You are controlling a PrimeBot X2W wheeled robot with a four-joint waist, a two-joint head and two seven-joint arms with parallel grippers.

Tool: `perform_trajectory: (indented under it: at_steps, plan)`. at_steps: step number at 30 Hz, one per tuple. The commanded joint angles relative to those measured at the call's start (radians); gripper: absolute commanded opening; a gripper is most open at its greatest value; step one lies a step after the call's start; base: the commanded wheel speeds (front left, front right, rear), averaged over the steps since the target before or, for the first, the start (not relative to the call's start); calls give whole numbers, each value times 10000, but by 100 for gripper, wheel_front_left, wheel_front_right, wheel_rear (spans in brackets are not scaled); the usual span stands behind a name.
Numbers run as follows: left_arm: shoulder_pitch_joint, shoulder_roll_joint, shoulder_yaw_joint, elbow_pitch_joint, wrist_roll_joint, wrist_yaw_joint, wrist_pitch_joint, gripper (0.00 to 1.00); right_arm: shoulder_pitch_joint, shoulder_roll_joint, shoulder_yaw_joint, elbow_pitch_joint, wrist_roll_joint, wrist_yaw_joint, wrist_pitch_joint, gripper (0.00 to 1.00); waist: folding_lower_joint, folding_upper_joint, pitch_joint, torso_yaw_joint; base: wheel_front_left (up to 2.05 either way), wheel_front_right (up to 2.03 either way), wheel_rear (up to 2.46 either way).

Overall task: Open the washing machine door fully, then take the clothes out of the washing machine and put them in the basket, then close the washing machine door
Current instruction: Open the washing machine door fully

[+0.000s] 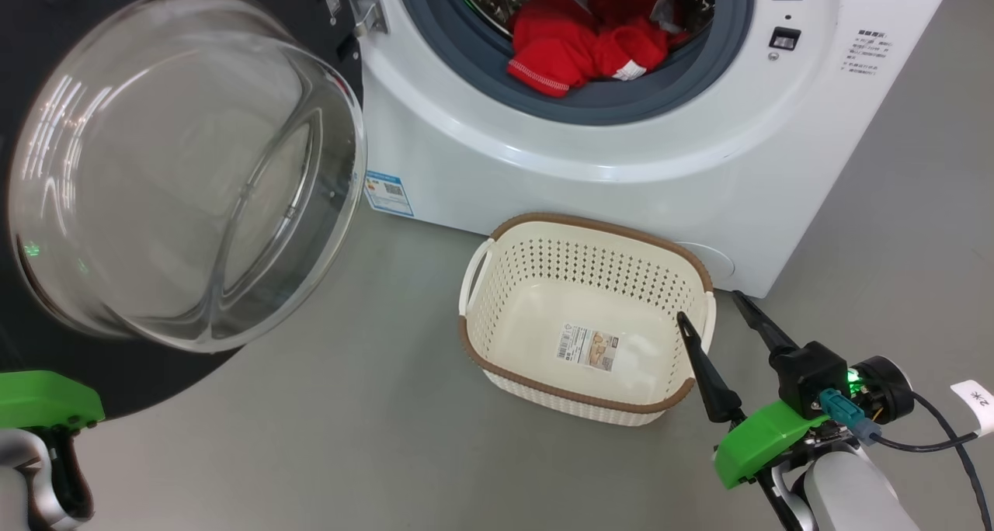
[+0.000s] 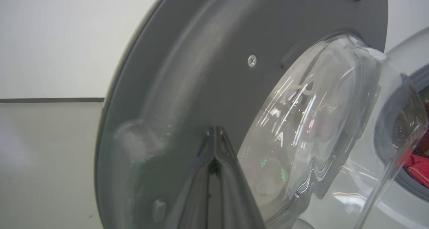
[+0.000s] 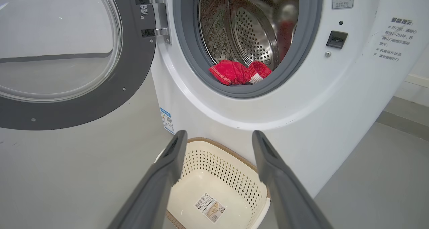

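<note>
i think the door step is done: my left fingers (image 2: pixel 214 145), pinched shut, sit at the round black-rimmed glass door (image 2: pixel 207 71), open wide. my right fingers (image 1: pixel 710 307), spread wide and empty, hang over the cream plastic basket (image 1: pixel 590 224). next i must reach up ahead into the white washing machine (image 1: pixel 621 174) for the red clothes (image 1: pixel 582 46).

The washing machine door (image 3: pixel 100 98) is showing matt grey plastic around clear glossy glass; the steel drum (image 3: pixel 254 41) is gleaming; the clothes (image 1: pixel 559 50) are showing red cloth; the basket (image 1: pixel 497 314), smooth cream plastic.

door (image 1: pixel 186 174) cropped left, clothes (image 1: pixel 590 46) cropped above
</note>
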Motion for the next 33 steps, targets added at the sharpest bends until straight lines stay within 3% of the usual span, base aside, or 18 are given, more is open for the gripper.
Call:
perform_trajectory:
  at_steps: [1,2,3,4,5,22,27,33]
  plan:
    - [-343,475,462,-193,192,-26,-88,36,-254,40,158,-208,-18,63,-65,100,-1,-1,-85,-45,0,0,0]
    - [-315,450,476,-228,247,-55,-88,45,-247,40,148,-211,7,63,-65,100,-1,-1,-130,-68,0,0,0]
    - [-284,431,506,-286,296,-90,-88,67,-243,40,134,-220,36,63,-65,100,-1,-1,-166,-90,0,0,0]
    - [-241,397,540,-389,338,-137,-88,96,-240,40,121,-230,63,63,-65,100,-1,-1,-203,-113,0,0,0]
    - [-183,354,582,-525,377,-186,-88,100,-235,40,106,-244,94,63,-65,100,-1,-1,-253,-142,0,0,0]
    - [625,-362,-182,-2875,77,-2322,-84,100,-85,40,-844,-779,302,63,-65,100,-1,-1,-857,-1120,0,0,0]
    - [922,-455,-861,-3300,-109,-2741,86,100,31,40,-1083,-1217,292,63,-65,100,-1,-1,-994,-1684,0,0,0]
    - [1522,-541,-1246,-3653,-532,-2906,268,100,178,40,-1018,-1660,325,63,-65,100,-1,-1,-1133,-2461,0,0,0]
